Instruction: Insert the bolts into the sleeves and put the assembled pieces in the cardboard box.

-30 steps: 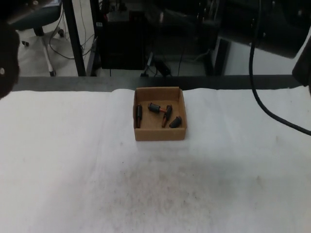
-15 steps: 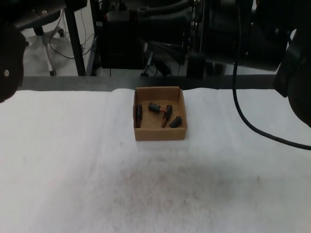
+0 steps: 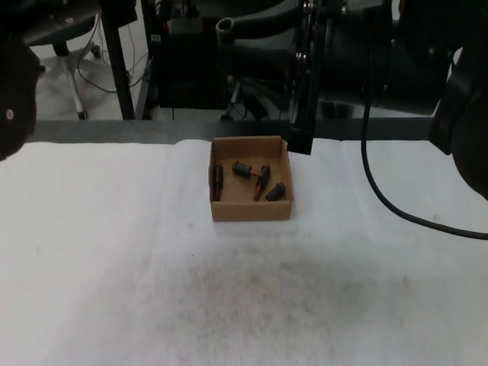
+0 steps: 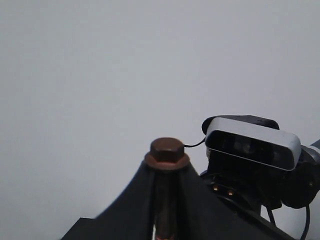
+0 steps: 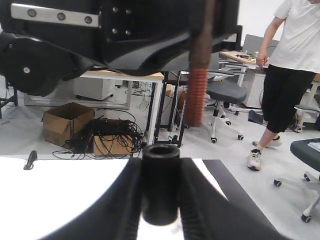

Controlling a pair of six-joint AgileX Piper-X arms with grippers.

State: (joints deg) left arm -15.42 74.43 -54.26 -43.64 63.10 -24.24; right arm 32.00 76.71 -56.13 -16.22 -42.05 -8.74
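My left gripper point(image 4: 166, 172) is shut on a brown bolt point(image 4: 166, 151), whose hex head sticks up between the dark fingers. My right gripper point(image 5: 160, 172) is shut on a black sleeve point(image 5: 160, 190) with its open bore facing up. The bolt's orange threaded shaft point(image 5: 198, 95) hangs just above and slightly to one side of the sleeve, apart from it. Both arms are raised well above the bench. The cardboard box point(image 3: 250, 210) sits at mid bench and holds several assembled black pieces point(image 3: 261, 181).
White cloth point(image 3: 114, 267) covers the bench around the box. Dark arm bodies point(image 3: 358, 46) and a cable point(image 3: 381, 198) hang over the back right. Another dark arm part point(image 3: 11, 76) sits at the far left edge. A wrist camera point(image 4: 252, 145) faces the bolt.
In the high view the large dark arm mass across the top right has shifted, now reaching down behind the box. The box and its pieces have not moved.
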